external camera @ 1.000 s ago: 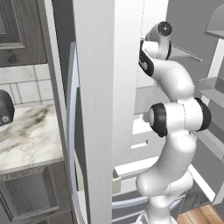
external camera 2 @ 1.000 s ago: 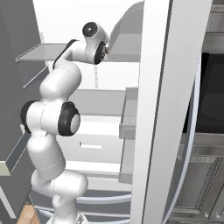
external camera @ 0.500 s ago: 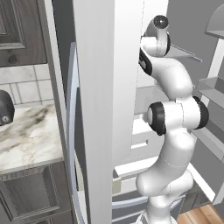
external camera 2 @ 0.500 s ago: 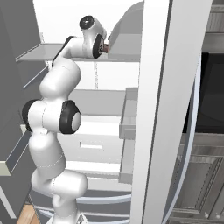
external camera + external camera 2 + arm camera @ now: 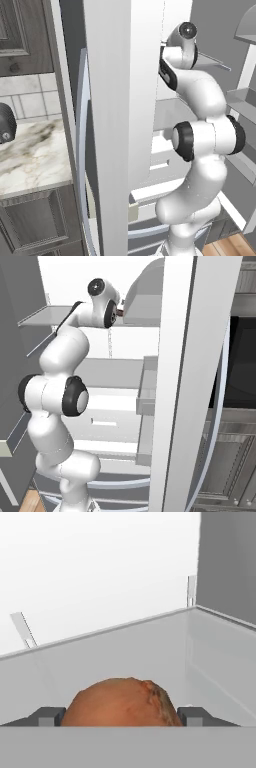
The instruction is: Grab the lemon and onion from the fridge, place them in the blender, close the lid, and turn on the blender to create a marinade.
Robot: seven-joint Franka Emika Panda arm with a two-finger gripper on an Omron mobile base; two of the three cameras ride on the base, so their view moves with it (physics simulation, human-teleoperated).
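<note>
The white, dark-jointed arm reaches high into the tall white fridge (image 5: pixel 125 100), where the gripper holds the round orange-brown onion (image 5: pixel 120 702) off the grey upper shelf. In the hand view the onion sits directly between the two small dark finger tips, one tip at each side of the bulb with no visible gap, so the two-finger gripper (image 5: pixel 120 718) appears closed on the onion at a wide setting; whether the pads bear firmly on the skin cannot be confirmed from this angle. In the right base view the gripper (image 5: pixel 120 311) shows only as a dark tip at the wrist, just at the edge of the shelf level. Compared with the views from one second ago, the wrist has moved slightly upward and back from the shelf, and the jaws have narrowed from their widest stance to the present stance and then held there; this indicates that the closing motion stopped against the bulb. The judgement is that the grasp step for the onion is complete, and that the onion is already lifted off the shelf. The next move calls for continuing the straight withdrawal past the wide white fridge door (image 5: pixel 182 381), which stands close beside the arm. The smooth round bulb may roll or slip if the grip is off centre. The small yellow lemon remains to be fetched.
</note>
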